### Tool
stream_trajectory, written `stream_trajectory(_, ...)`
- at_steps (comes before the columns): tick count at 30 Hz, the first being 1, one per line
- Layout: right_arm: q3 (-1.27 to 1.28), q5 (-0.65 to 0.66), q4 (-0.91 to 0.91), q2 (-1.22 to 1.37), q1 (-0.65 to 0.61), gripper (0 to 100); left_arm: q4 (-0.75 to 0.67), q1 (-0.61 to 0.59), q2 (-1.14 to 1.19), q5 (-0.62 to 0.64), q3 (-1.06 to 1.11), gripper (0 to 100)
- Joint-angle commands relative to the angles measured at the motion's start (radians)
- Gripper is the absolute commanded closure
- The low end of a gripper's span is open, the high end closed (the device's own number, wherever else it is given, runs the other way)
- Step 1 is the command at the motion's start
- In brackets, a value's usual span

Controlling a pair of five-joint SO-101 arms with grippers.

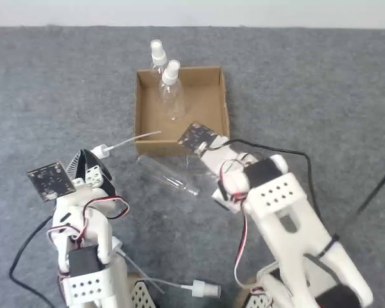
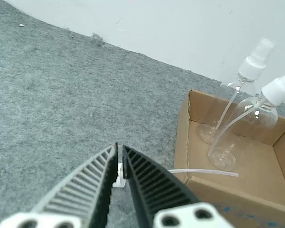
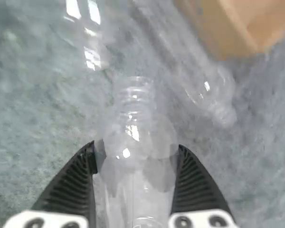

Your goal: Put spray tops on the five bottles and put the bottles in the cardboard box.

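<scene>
The left claw, pinched almost closed, hovers empty by a spray top at 8 o'clock from the cardboard box. The top's tube points toward 2 o'clock. The right claw, partly spread, clasps an uncapped clear bottle by the box's 5 o'clock edge. Two capped bottles stand in the box.

Bright, even light, soft shadows, small glints on the clear bottle.

The left pincer hovers empty by a spray top near the cardboard box.
</scene>
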Motion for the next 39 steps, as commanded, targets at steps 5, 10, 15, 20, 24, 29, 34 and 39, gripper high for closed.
stream_trajectory(5,-0.069,-0.195,-0.085,-0.070,-0.143,99.1,-0.025,0.002,-0.012,0.160,-0.013,99)
stream_trajectory(10,-0.068,-0.321,-0.110,-0.108,-0.148,99.1,0.020,-0.005,-0.012,0.196,-0.048,99)
stream_trajectory(15,-0.028,-0.396,-0.114,-0.173,-0.148,99.2,0.239,-0.005,-0.008,0.256,-0.206,99)
stream_trajectory(20,0.078,-0.413,-0.208,-0.229,-0.140,99.2,0.353,-0.005,-0.005,0.261,-0.332,99)
stream_trajectory(24,0.180,-0.408,-0.302,-0.266,-0.140,99.2,0.358,-0.005,-0.003,0.261,-0.361,99)
stream_trajectory(29,0.221,-0.408,-0.317,-0.308,-0.140,99.2,0.390,0.000,-0.003,0.261,-0.389,99)
stream_trajectory(34,0.238,-0.407,-0.318,-0.323,-0.140,99.2,0.431,0.002,-0.003,0.265,-0.453,99)
stream_trajectory(39,0.239,-0.408,-0.320,-0.326,-0.140,99.2,0.463,0.003,-0.003,0.265,-0.484,99)
